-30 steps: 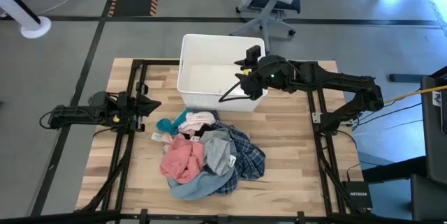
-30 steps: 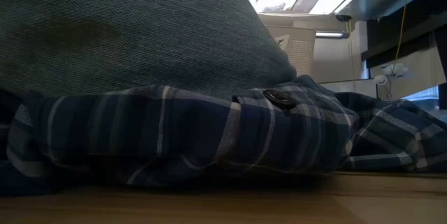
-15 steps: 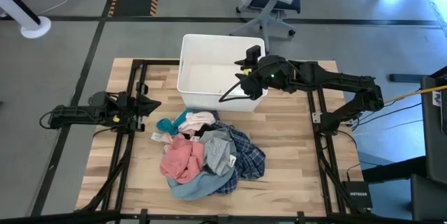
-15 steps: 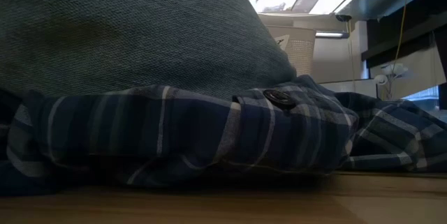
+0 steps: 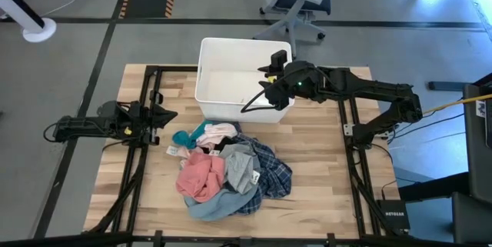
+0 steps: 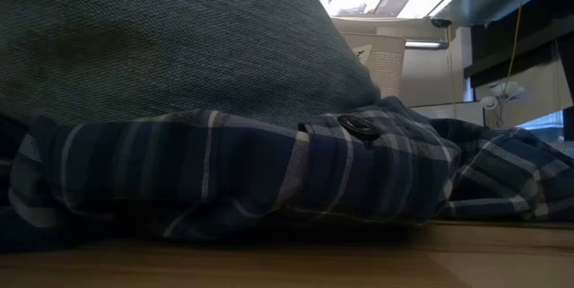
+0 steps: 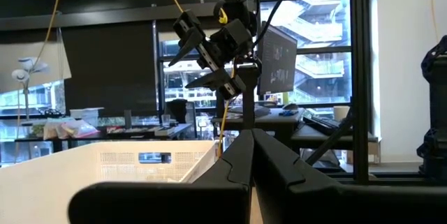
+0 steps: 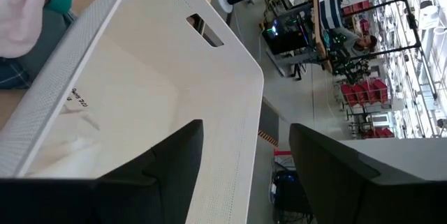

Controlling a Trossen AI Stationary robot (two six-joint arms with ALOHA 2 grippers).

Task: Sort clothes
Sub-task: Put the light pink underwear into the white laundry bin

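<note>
High view: one heap of clothes (image 5: 227, 171) at frame centre, one bin (image 5: 207, 85) above it.
Two grippers: right gripper (image 5: 265, 91), fingers apart and empty, hangs over the bin's right rim; left gripper (image 5: 167, 115), fingers together, waits at the table's (image 5: 323, 162) left edge. Bare wood shows right of the heap.

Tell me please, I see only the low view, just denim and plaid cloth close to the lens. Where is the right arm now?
Observer: The right gripper hangs over the white bin, at its right side, fingers open and empty.
Operator: And the left one?
Observer: The left gripper waits at the table's left edge, fingers shut, holding nothing.
Operator: Where are the clothes?
Observer: The clothes lie in one pile on the table in front of the bin.
</note>
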